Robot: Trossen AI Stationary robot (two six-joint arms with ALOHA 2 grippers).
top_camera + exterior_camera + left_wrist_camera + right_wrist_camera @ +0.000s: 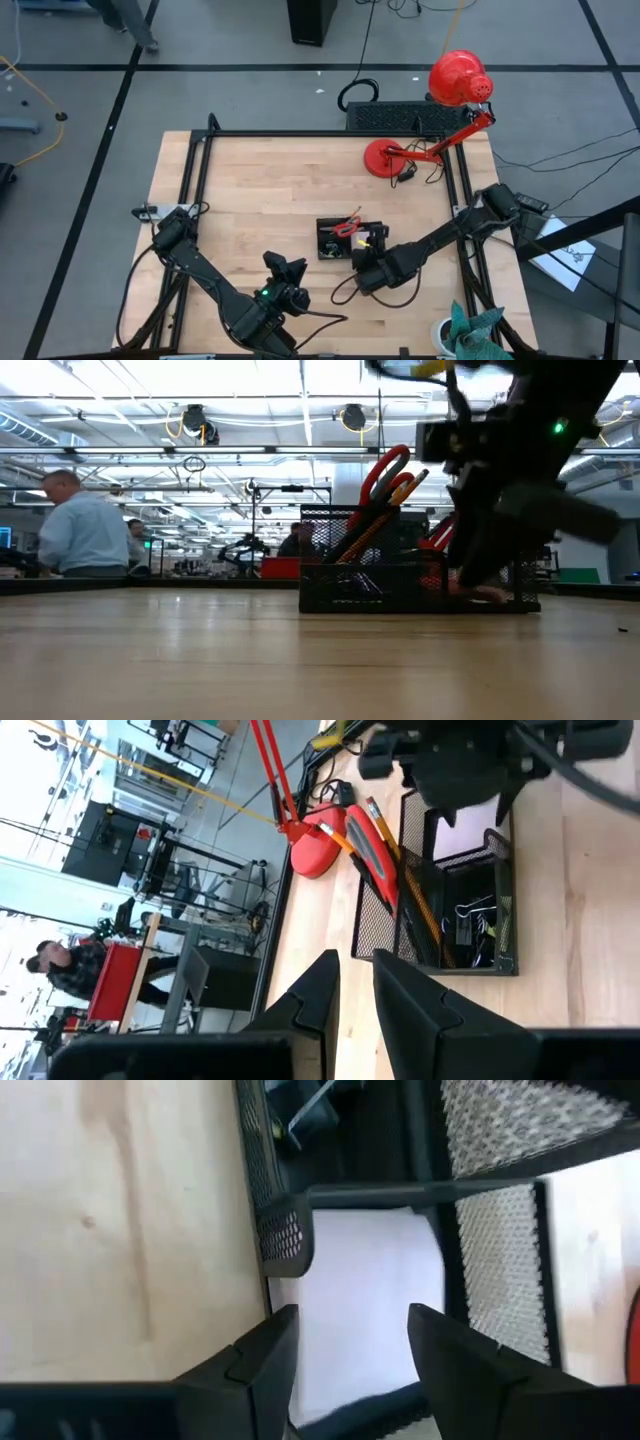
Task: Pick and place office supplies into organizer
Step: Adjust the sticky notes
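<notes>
The organizer (340, 240) is a black mesh tray near the table's middle, and it also shows in the low view (400, 575). Red-handled scissors (385, 470) and orange pencils (408, 488) lean in it, handles up. Black binder clips (470, 920) lie in one compartment. A pale pink sticky-note pad (360, 1290) lies flat in another. My right gripper (350, 1345) is open right above that pad at the organizer's near right side (372, 268), one finger toward each side of the pad. My left gripper (355, 982) waits near the table's near edge (285, 272), its fingers a narrow gap apart, pointing at the organizer.
A red desk lamp stands at the far right, with its round base (385, 158) on the table and its head (460, 78) beyond the edge. A teal potted plant sits at the near right corner. People (85, 530) are in the room behind.
</notes>
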